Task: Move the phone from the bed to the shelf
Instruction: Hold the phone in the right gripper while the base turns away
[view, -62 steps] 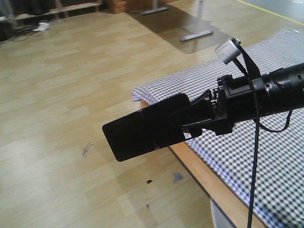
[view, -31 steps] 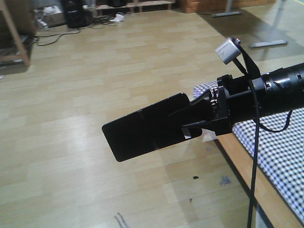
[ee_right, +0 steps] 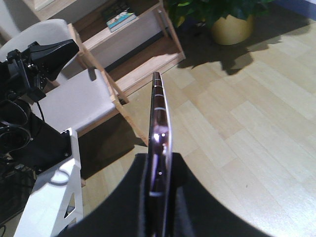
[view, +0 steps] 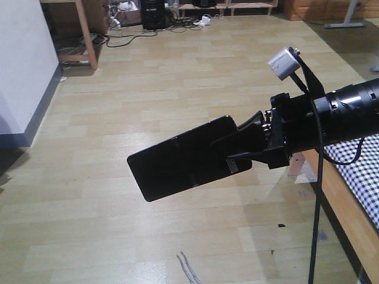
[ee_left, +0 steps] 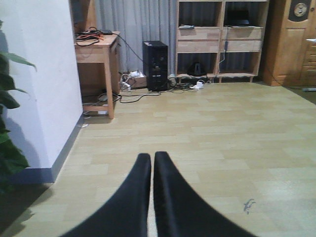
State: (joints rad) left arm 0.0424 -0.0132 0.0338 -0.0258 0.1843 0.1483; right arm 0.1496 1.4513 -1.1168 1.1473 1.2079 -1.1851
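I see floor (view: 118, 89) filling the front view, the bed (view: 364, 171) at its right edge, and the shelf (ee_left: 200, 47) upper right in the left wrist view. My right gripper (view: 240, 148) clamps the phone (view: 177, 160) mid-frame over the floor. The left gripper (ee_left: 152, 158) is clenched, empty.

evenly lit indoors, moderately bright in front view; pale sheen across floor (view: 177, 106), faint soft shadows only. phone (view: 177, 163) rendered as flat black, little surface detail beyond a small pale label. left wrist view dimmer, greyish, grainy; left gripper (ee_left: 151, 158) near lens, underexposed, soft-edged. right wrist view: pink-white glare along phone edge, heavy shadow beside plant pot (ee_right: 232, 27), slight blur overall.
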